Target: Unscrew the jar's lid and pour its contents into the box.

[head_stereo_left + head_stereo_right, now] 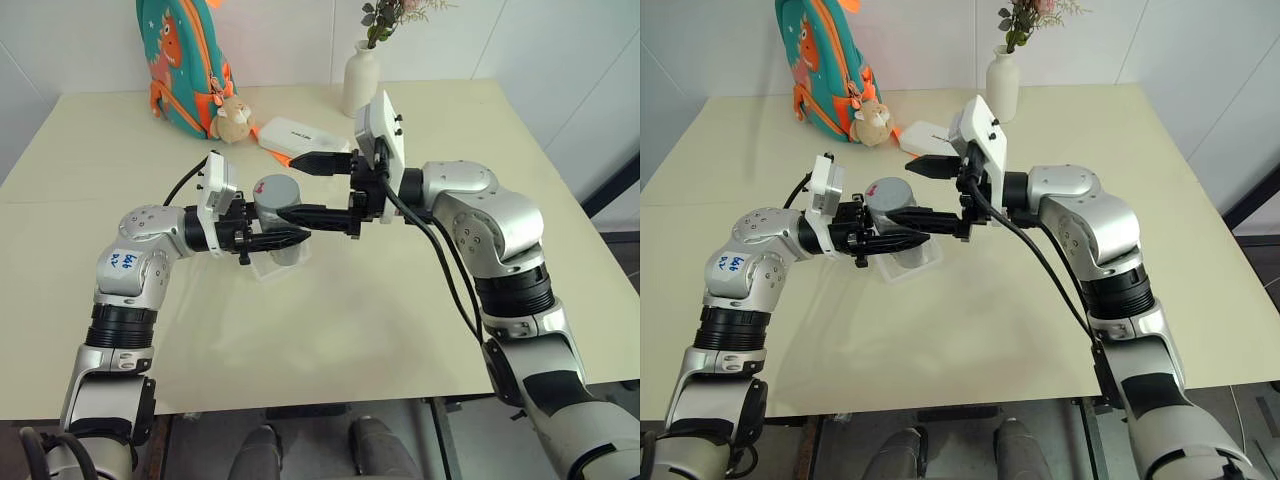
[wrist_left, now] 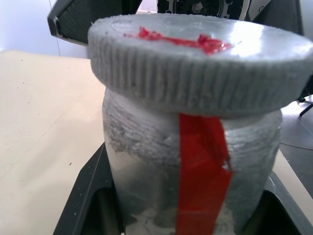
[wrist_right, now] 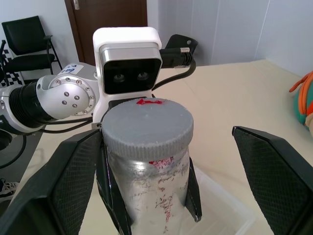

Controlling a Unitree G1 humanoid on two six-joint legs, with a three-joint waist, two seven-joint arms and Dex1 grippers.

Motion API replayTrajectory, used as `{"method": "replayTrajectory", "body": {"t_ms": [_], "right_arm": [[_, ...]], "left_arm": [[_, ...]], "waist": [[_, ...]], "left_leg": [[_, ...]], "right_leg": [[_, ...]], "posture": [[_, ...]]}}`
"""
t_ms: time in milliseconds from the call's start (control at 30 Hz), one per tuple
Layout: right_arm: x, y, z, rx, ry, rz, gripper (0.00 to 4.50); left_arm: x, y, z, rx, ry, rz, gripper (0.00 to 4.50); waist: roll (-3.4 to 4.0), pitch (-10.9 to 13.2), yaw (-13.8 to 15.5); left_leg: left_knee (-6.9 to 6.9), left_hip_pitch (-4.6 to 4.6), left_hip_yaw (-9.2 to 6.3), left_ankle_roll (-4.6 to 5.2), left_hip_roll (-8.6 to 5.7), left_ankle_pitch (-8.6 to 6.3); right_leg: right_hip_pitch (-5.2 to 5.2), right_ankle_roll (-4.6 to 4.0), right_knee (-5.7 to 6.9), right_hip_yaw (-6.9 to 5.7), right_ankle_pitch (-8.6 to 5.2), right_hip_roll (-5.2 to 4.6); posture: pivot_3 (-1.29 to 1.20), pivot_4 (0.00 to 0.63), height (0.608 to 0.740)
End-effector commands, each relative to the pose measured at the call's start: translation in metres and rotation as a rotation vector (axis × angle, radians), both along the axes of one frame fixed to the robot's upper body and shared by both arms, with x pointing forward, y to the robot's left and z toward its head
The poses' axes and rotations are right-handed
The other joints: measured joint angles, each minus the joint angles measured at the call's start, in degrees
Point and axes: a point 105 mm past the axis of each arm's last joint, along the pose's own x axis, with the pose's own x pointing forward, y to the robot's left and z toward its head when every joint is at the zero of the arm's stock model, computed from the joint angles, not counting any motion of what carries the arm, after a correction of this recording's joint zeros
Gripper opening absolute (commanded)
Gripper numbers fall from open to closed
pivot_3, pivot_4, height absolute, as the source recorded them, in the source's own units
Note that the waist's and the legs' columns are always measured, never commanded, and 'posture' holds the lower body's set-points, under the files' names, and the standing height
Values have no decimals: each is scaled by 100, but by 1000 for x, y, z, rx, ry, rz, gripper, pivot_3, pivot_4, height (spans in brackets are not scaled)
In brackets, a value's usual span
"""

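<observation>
Left eye view: left gripper is clamped on the body of the jar, holding it upright above the box, a clear tray on the table. The lid sits on top, screwed on by the look of it. The right gripper reaches in from the opposite side, fingers spread wide, one finger behind the lid and the other in front of the jar wall, neither touching as far as can be told. Backpack, plush toy, white case and vase stand at the far edge, well apart from the work. Right eye view: same arrangement; the jar's long axis stands vertical, both grippers lie level and point at each other. Left wrist view: lid's ribbed rim overhangs the jar, a red tape strip runs down the wall, black fingers pressed against both flanks low down. Right wrist view: lid lies between the right fingers, set toward one of them, with open gap to the other. Judgement: the right arm is the free one and nearest the lid; the turn depends on closing squarely on the rim, centred on the vertical axis, above the left grip. Contents not visible; pouring not begun.
</observation>
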Motion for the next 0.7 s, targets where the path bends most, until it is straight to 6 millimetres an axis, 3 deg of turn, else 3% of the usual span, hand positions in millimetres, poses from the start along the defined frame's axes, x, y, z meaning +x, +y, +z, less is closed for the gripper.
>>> {"method": "replayTrajectory", "body": {"t_ms": [33,167,333,667,700], "right_arm": [[-14,-2,14,43,-29,63,4462],[-19,6,17,53,-19,89,4462],[-9,18,14,24,-6,56,4462],[-3,25,10,7,23,46,4462],[-3,25,10,7,24,48,4293]], "left_arm": [[-6,2,13,-14,-58,-14,1967],[-6,3,13,-10,-57,-16,1967],[-6,2,12,-9,-54,-20,1967],[-7,2,12,-13,-51,-16,1967],[-7,2,12,-13,-51,-15,1967]], "waist": [[0,0,0],[0,0,-4],[0,0,-4],[0,0,-6],[0,0,-6]], "left_leg": [[0,0,0,0,0,0],[0,0,0,0,1,0],[3,0,0,0,0,0],[-1,0,-2,0,0,0],[-1,0,-1,0,0,0]], "right_leg": [[0,0,0,0,0,0],[0,0,0,0,0,1],[0,0,4,1,0,0],[-1,0,1,-1,0,0],[-1,0,1,0,0,0]], "posture": [[0,150,740],[0,150,740],[0,150,740],[0,150,740],[0,150,740]]}}
